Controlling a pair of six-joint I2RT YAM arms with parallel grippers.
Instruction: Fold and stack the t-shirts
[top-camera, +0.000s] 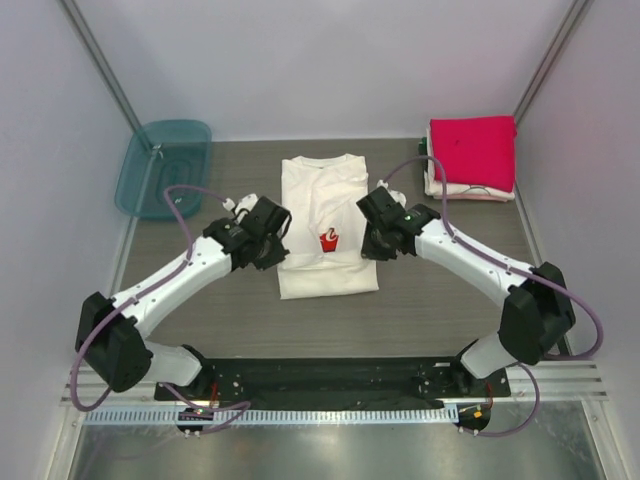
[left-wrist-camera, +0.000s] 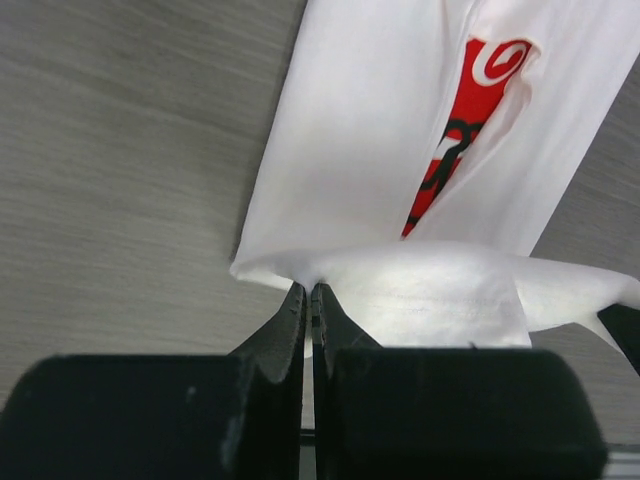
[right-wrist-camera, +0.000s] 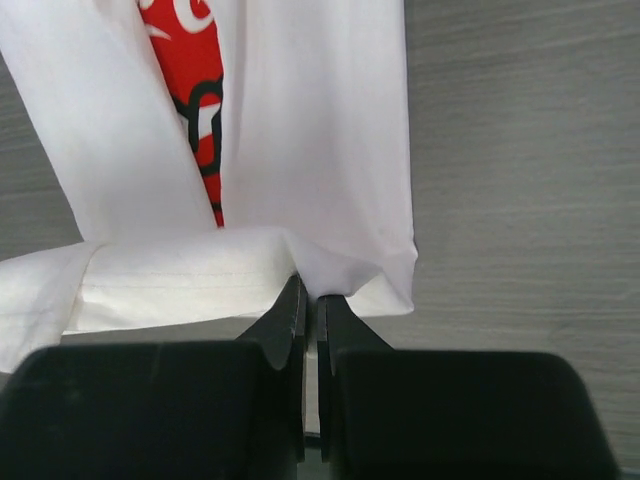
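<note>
A cream-white t-shirt (top-camera: 325, 200) with a red-and-black chest print lies lengthwise at the table's centre, its sides folded in. My left gripper (top-camera: 274, 238) is shut on the shirt's left edge, level with the print. My right gripper (top-camera: 373, 238) is shut on its right edge opposite. In the left wrist view the gripper (left-wrist-camera: 308, 291) pinches a raised corner of white cloth (left-wrist-camera: 420, 290). In the right wrist view the gripper (right-wrist-camera: 310, 292) pinches the matching corner (right-wrist-camera: 200, 275). A bright pinkish-red folded t-shirt (top-camera: 472, 148) tops pale folded ones (top-camera: 470, 192) at the back right.
A translucent teal plastic tub (top-camera: 163, 165) sits at the back left, partly over the table's edge. White walls close the back and sides. A black rail (top-camera: 320, 378) with both arm bases runs along the near edge.
</note>
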